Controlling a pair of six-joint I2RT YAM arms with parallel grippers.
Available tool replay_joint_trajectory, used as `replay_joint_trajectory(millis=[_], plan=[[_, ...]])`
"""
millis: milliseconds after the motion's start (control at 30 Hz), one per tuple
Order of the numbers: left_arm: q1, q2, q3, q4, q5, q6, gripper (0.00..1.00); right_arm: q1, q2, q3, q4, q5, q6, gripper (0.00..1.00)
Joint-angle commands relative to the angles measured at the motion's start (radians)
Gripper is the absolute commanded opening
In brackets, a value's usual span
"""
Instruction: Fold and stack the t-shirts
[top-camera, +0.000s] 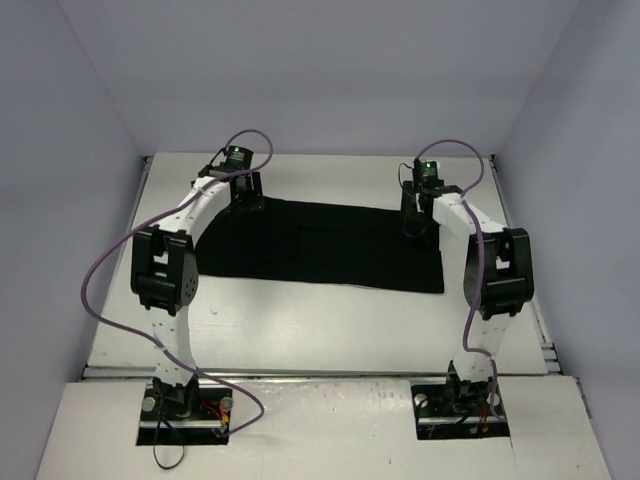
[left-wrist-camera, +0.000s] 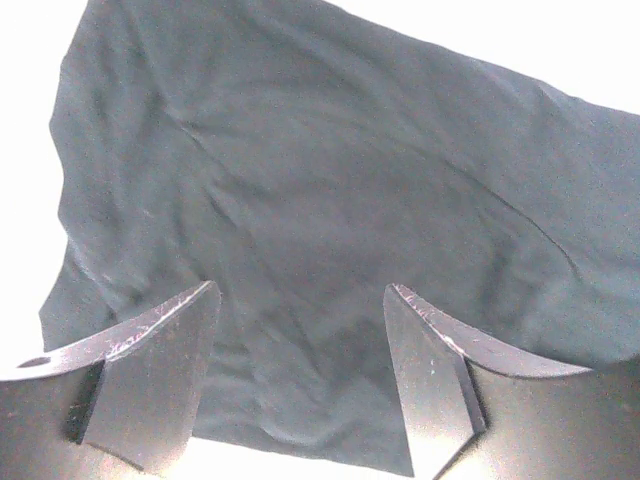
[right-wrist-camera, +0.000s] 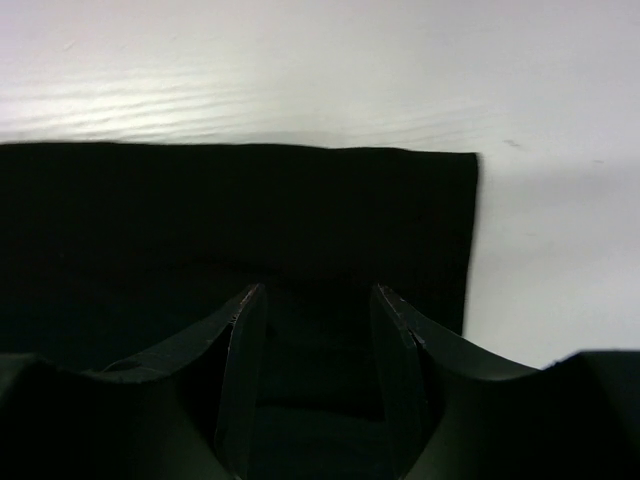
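White bench (top-camera: 300, 320) carries the black t-shirt (top-camera: 330, 245), lying flat across its far half. Left gripper (left-wrist-camera: 300, 290) hangs released, jaws parted above the far left corner. Right gripper (right-wrist-camera: 319, 290) sits at the far right corner; it grasps nothing.

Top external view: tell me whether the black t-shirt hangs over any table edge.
No, the t-shirt lies flat on the table, with white tabletop showing beyond its near, far and right edges.
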Motion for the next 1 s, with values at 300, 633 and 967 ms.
replay_joint_trajectory(millis=[300, 633, 967], plan=[[0.036, 0.302, 0.228, -0.092, -0.075, 0.02, 0.64, 0.034, 0.008, -0.2, 0.002, -0.031, 0.087, 0.43], [0.06, 0.588, 0.671, -0.203, -0.031, 0.125, 0.64, 0.396, -0.322, -0.577, -0.076, -0.082, 0.421, 0.43], [-0.095, 0.703, 1.002, -0.094, 0.077, 0.305, 0.64, 0.818, -0.455, -0.584, -0.099, -0.108, 0.609, 0.44]])
